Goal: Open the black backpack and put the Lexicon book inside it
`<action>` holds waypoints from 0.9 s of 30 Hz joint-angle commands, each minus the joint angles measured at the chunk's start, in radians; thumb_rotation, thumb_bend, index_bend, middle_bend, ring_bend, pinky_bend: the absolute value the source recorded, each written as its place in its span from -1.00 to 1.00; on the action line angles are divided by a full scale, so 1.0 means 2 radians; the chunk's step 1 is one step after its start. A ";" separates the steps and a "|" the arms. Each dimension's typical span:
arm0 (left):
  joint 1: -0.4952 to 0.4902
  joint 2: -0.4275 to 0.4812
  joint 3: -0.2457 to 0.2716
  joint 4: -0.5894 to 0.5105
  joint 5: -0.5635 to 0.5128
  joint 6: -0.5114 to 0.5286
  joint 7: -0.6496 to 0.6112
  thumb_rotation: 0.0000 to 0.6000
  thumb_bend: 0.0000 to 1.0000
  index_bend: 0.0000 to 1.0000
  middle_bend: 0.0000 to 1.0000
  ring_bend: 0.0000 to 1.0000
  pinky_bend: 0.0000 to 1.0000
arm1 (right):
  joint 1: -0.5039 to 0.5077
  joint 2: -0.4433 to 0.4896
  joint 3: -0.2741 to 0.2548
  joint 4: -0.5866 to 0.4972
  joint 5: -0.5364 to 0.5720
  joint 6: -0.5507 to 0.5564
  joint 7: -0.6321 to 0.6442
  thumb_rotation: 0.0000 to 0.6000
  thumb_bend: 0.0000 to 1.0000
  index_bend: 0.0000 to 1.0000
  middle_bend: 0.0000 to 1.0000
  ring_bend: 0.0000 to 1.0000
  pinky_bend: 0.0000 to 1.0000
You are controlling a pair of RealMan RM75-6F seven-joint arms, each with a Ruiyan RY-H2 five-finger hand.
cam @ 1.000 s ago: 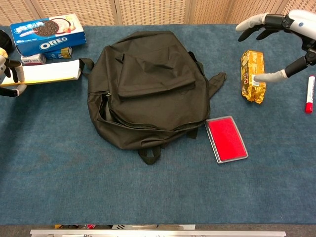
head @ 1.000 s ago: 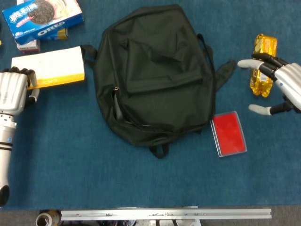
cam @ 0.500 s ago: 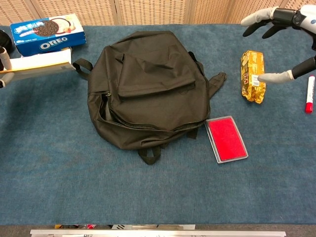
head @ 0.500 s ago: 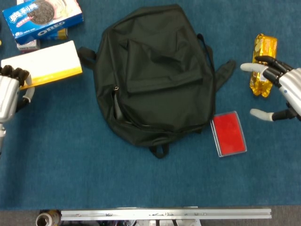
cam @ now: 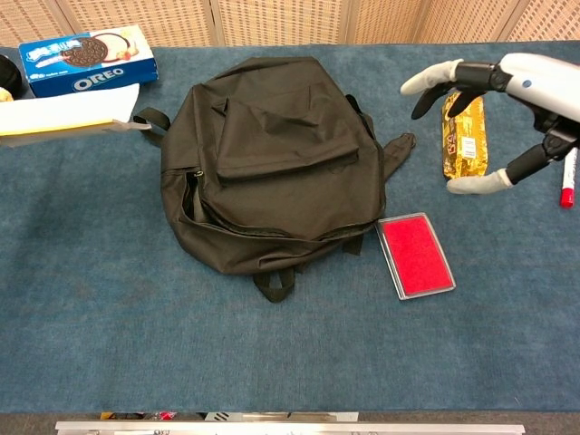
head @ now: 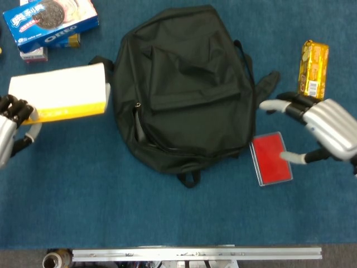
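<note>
Left hand at the left edge of the head view, fingers wrapped over the near-left corner of the Lexicon book and clamped on it. The book, white-faced with a yellow band along its near edge, is carried above the counter; its right end reaches just beside the left flank of the black backpack, close to a strap loop. In the chest view the book shows as a thin, slightly tilted white slab entering from the left edge, the hand holding it being out of that frame.

Right hand is spread and holds nothing, with fingers extended toward the backpack's right side and the thumb reaching over the red case. In the chest view the same hand hovers over the gold snack packet, fingers apart, pointing left.

The backpack lies flat in the middle of the counter, its zipper along the left side showing a narrow gap, the main flap otherwise closed. The book is outside the bag. An Oreo box lies at the far left, beyond the book; a red marker lies at the right edge.
</note>
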 commanded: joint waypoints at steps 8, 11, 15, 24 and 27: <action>0.016 0.011 0.014 -0.019 0.037 0.036 0.001 1.00 -0.32 0.27 0.24 0.01 0.08 | 0.049 -0.063 0.020 0.005 0.062 -0.081 -0.096 1.00 -0.73 -0.57 -0.30 -0.64 -0.40; 0.019 0.012 0.016 -0.023 0.043 0.039 0.005 1.00 -0.32 0.27 0.24 0.01 0.08 | 0.061 -0.087 0.028 0.020 0.096 -0.098 -0.127 1.00 -0.73 -0.55 -0.30 -0.64 -0.40; 0.023 0.013 0.018 -0.026 0.047 0.040 0.008 1.00 -0.32 0.27 0.25 0.01 0.08 | 0.074 -0.114 0.031 0.041 0.130 -0.114 -0.162 1.00 -0.73 -0.55 -0.30 -0.64 -0.40; 0.028 0.012 0.016 -0.023 0.048 0.041 0.001 1.00 -0.32 0.27 0.25 0.01 0.08 | 0.083 -0.158 0.019 0.085 0.155 -0.117 -0.228 1.00 -0.73 -0.55 -0.30 -0.64 -0.40; 0.029 0.011 0.015 -0.022 0.050 0.041 0.001 1.00 -0.32 0.27 0.25 0.01 0.08 | 0.084 -0.176 0.015 0.099 0.158 -0.111 -0.250 1.00 -0.73 -0.55 -0.30 -0.64 -0.40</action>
